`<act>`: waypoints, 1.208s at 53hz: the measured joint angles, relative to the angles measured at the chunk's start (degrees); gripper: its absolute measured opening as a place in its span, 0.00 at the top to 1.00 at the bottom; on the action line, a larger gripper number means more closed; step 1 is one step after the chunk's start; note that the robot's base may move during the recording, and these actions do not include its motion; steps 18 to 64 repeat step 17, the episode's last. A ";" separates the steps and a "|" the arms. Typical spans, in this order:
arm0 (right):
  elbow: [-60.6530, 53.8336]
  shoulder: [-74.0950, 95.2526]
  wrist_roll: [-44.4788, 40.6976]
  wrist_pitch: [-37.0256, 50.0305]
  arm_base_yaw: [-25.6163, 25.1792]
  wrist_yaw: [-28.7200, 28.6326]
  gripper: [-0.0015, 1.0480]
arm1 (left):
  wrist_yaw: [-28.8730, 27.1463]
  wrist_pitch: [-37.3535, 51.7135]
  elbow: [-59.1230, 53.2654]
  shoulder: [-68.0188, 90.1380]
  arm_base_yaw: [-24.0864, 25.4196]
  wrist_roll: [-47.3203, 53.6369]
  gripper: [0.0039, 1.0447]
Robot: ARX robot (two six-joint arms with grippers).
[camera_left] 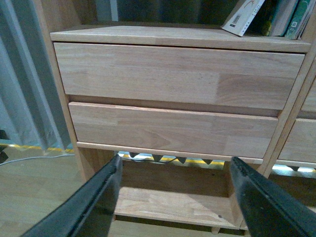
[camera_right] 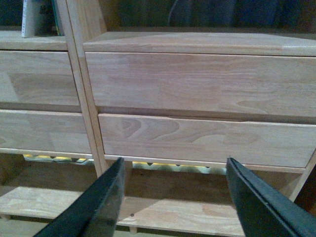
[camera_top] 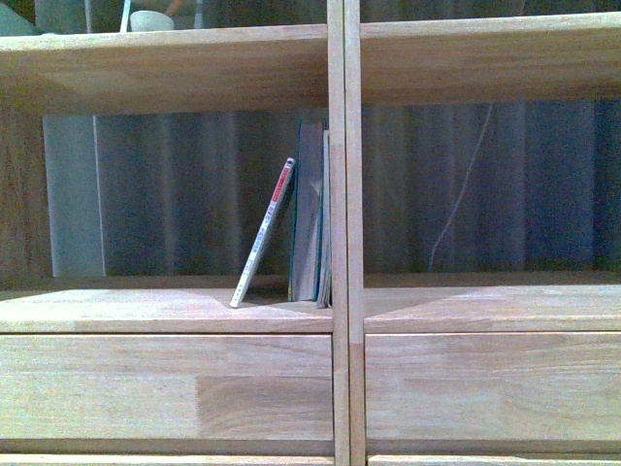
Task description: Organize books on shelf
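The light wood shelf [camera_top: 165, 311] fills the front view. In its left column a thin white paperback [camera_top: 264, 236] with a red-and-white spine leans to the right against taller teal-edged grey books [camera_top: 310, 214] that stand upright by the centre post. Neither gripper shows in the front view. My left gripper [camera_left: 174, 170] is open and empty, low in front of the left drawers [camera_left: 173, 76]; the paperback [camera_left: 243, 19] and the grey books [camera_left: 289, 17] show above it. My right gripper [camera_right: 172, 170] is open and empty before the right drawers [camera_right: 197, 81]; a book edge [camera_right: 34, 17] shows on the left column's board.
The centre post [camera_top: 344, 233] divides the two columns. A pale bowl [camera_top: 152, 19] sits on the upper left board. A grey curtain and a hanging cable [camera_top: 461, 194] show behind the open back. A bottom board [camera_left: 168, 205] lies under the drawers.
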 joint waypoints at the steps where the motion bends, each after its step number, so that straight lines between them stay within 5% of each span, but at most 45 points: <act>1: 0.00 0.00 0.00 0.00 0.00 0.00 0.33 | 0.00 0.00 0.00 0.00 0.00 0.00 0.25; 7: 0.00 0.00 0.00 0.00 0.00 0.00 0.14 | 0.00 0.00 0.00 0.00 0.00 0.00 0.06; 11: 0.00 0.00 0.02 0.00 0.00 0.00 0.05 | 0.00 0.00 0.00 0.00 0.00 0.00 0.07; 64: 0.00 0.00 0.00 0.02 0.00 0.00 0.07 | 0.00 0.00 0.00 0.00 0.00 0.00 0.06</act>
